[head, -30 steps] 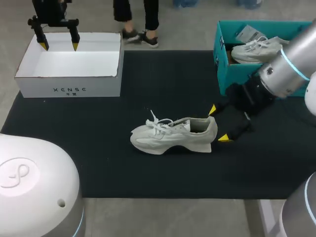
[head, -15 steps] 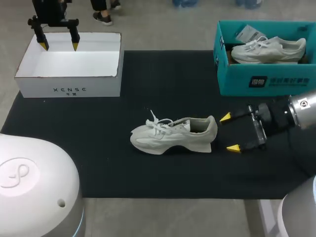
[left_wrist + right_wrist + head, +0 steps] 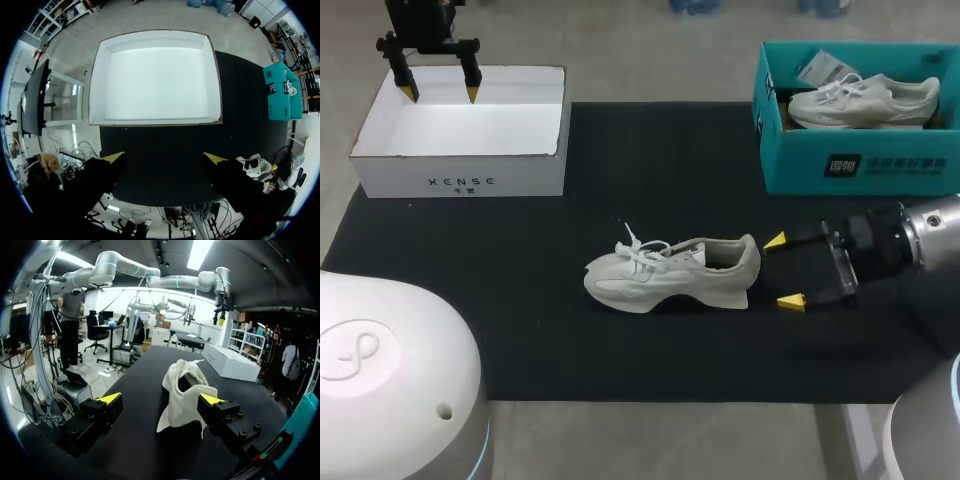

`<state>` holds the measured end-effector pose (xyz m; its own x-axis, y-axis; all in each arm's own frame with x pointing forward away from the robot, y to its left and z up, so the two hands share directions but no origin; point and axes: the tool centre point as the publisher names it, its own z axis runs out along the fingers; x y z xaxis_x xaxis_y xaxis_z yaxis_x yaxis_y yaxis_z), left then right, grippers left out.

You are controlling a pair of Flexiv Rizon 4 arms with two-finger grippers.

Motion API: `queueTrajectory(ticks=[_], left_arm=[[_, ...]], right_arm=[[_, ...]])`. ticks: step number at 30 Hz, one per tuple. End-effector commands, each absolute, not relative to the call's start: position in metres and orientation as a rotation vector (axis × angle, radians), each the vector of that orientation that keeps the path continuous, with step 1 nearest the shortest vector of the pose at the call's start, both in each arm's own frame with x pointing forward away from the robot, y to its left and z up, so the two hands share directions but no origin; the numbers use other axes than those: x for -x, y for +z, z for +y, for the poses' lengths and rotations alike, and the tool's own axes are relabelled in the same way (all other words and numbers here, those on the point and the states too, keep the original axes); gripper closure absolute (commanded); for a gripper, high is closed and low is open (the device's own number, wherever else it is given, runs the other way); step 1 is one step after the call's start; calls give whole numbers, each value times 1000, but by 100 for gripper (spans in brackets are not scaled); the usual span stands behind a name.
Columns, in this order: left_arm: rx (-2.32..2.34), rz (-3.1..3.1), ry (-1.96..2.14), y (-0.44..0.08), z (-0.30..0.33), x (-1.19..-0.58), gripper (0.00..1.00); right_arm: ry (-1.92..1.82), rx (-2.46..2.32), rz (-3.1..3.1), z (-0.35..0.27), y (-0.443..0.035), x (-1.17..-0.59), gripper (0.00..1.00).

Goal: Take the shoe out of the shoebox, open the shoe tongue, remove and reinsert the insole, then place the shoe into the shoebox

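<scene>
A pale grey shoe (image 3: 670, 272) stands on its sole in the middle of the black mat (image 3: 520, 310), toe to the left, heel to the right. My right gripper (image 3: 783, 270) is open just right of the heel, level with it, touching nothing. In the right wrist view the shoe (image 3: 187, 395) is straight ahead of the open right gripper (image 3: 161, 400), heel opening towards it. My left gripper (image 3: 440, 92) hangs open over the far edge of the empty white box (image 3: 460, 130). In the left wrist view the open left gripper (image 3: 165, 158) looks down on the white box (image 3: 155, 75).
A teal shoebox (image 3: 860, 165) stands at the mat's back right with a second pale shoe (image 3: 865, 100) inside. My right arm lies low just in front of it. Bare mat stretches between the white box and the shoe.
My right arm has swung down to lie low and level, and its gripper has shifted a little right and towards the front, away from the heel. The shoe and left arm have not moved.
</scene>
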<state>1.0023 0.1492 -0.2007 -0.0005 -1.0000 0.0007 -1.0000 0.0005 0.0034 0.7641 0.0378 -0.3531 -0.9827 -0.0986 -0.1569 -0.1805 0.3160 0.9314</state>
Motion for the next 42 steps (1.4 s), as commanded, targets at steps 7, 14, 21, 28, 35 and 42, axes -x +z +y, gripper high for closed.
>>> queueTrajectory(ticks=[7,14,21,28,35,42], left_arm=[[-2220,-2220,-3,-200,149,-1002,0],[-2220,-2220,-3,-200,149,-1002,0],[-2220,-2220,-3,-200,149,-1002,0],[-2220,-2220,-3,-200,149,-1002,0],[-2220,-2220,-3,-200,149,-1002,0],[-2220,-2220,-3,-200,149,-1002,0]], right_arm=[[1777,93,2480,25,-377,-766,0],[1766,31,2469,9,-383,-775,0],[1749,-7,2474,-1,-383,-796,0],[1743,-5,2471,3,-390,-809,0],[1749,-16,2476,5,-401,-817,0],[1762,1,2490,16,-408,-825,0]])
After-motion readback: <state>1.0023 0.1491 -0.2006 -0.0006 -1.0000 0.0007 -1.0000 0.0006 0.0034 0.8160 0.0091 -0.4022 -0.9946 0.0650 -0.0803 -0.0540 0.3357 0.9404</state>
